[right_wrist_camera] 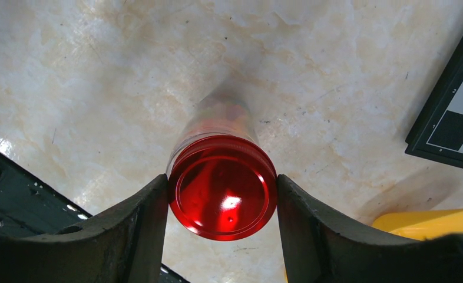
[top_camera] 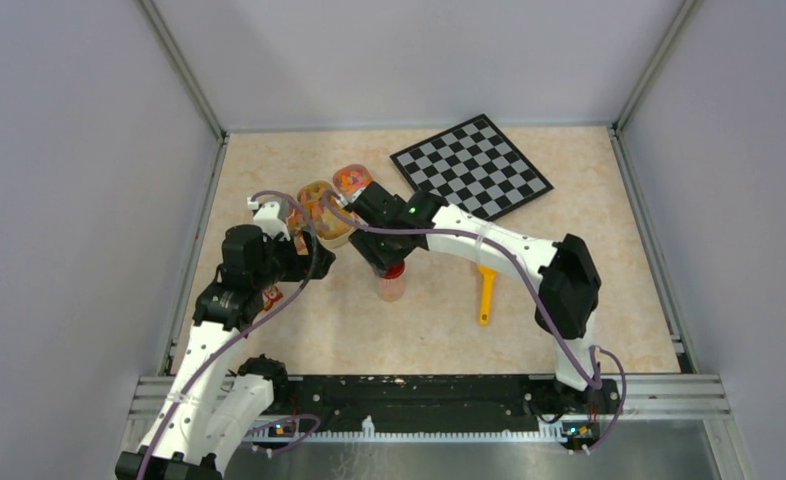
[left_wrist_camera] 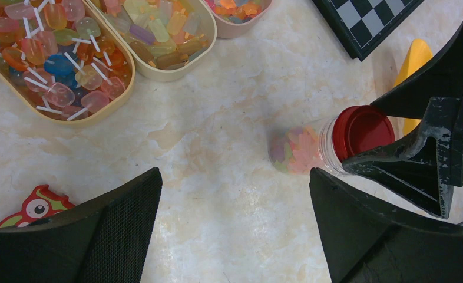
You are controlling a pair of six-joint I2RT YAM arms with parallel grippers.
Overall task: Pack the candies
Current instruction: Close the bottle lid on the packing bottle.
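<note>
A small clear jar (top_camera: 393, 287) with a red lid (right_wrist_camera: 222, 194) stands upright on the table. Pale pink, green and purple candies show inside it (left_wrist_camera: 297, 152). My right gripper (top_camera: 389, 262) is above it, shut on the lid, with both fingers (right_wrist_camera: 138, 230) touching the rim. More small orange and red candies fill a round tub (top_camera: 352, 180) at the back, also in the left wrist view (left_wrist_camera: 236, 8). My left gripper (left_wrist_camera: 235, 194) is open and empty just left of the jar, with bare table between its fingers; in the top view (top_camera: 307, 258) it is left of the right gripper.
Two oval trays hold bigger sweets: lollipops (left_wrist_camera: 52, 59) and ice-pop-shaped pieces (left_wrist_camera: 158, 29). A yellow-orange scoop (top_camera: 486, 290) lies right of the jar. A chessboard (top_camera: 472, 165) lies at the back right. An owl sticker (left_wrist_camera: 35, 206) sits near my left gripper.
</note>
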